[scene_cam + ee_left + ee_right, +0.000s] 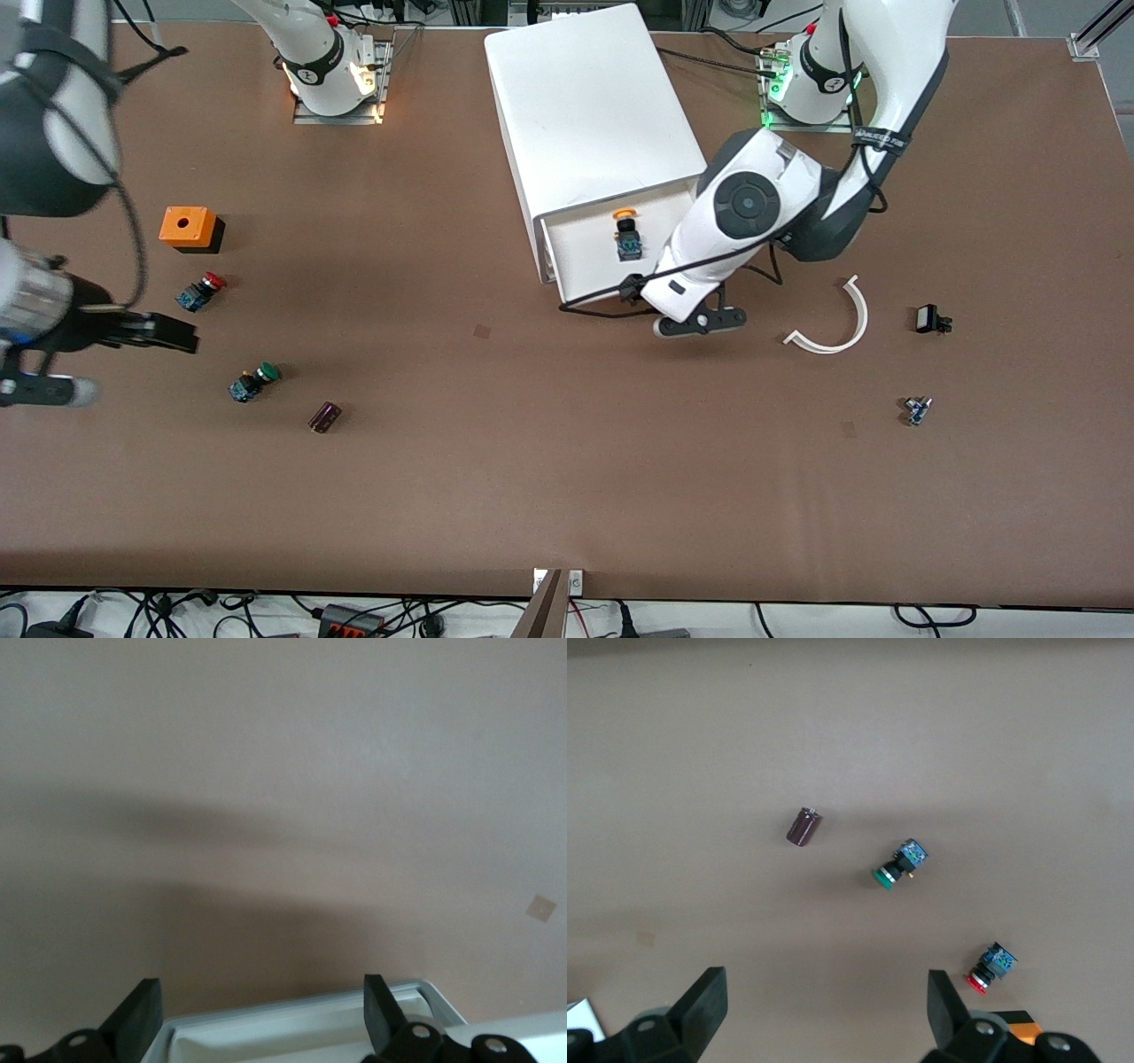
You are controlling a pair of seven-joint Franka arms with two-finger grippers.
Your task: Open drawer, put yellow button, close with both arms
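Observation:
The top drawer (pixel 585 261) of the white cabinet (pixel 589 106) stands pulled out. Inside it lies the yellow button (pixel 626 232), cap toward the cabinet. My left gripper (pixel 700 323) hangs at the drawer's front edge, at the corner toward the left arm's end. It is open, and in the left wrist view the drawer's front rim (pixel 301 1028) runs between the fingers (pixel 142 1019) without being gripped. Toward the right arm's end, my right gripper (pixel 168 332) hovers open and empty over the table near the red-capped button; the right wrist view shows only bare table between its fingers (pixel 943 1001).
An orange box (pixel 189 228), a red-capped button (pixel 202 291), a green-capped button (pixel 253 382) and a dark purple cylinder (pixel 324 416) lie at the right arm's end. A white curved strip (pixel 837 323) and two small parts (pixel 928 319) (pixel 917 409) lie at the left arm's end.

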